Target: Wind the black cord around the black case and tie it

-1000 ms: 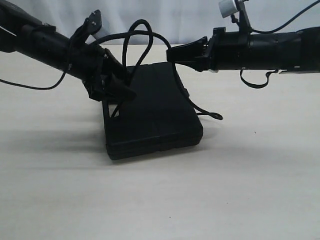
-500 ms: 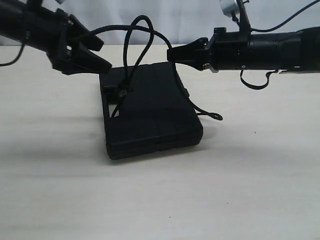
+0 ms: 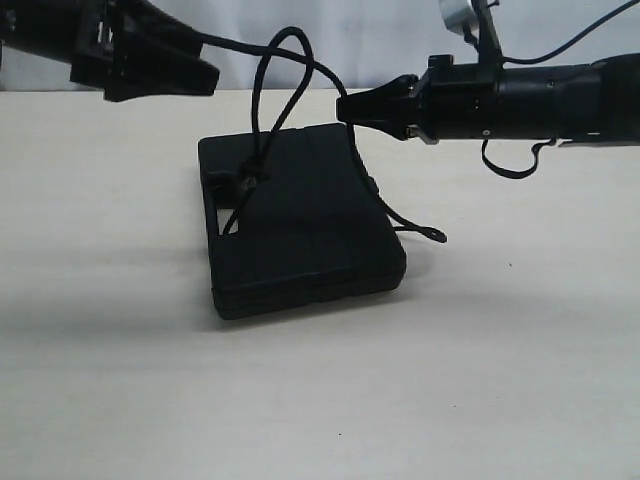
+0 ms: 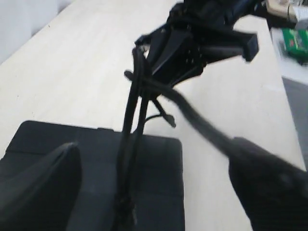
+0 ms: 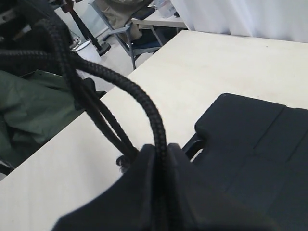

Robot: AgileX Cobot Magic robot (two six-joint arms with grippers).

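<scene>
Progress: partial. Black case lies flat near the middle of the worktop. Black cord rises from the handle slot in a slack loop, its tail trailing toward the worktop's right edge. Right end effector is clamped on the cord. Left end effector hangs wide open above the far left. Judged outstanding: pulling the wrap tight and tying it.

The left arm and right arm are matte black tubes ending in black, wedge-fingered tools, the left tool and right tool, with a white cap and thin black cables on the right.
</scene>
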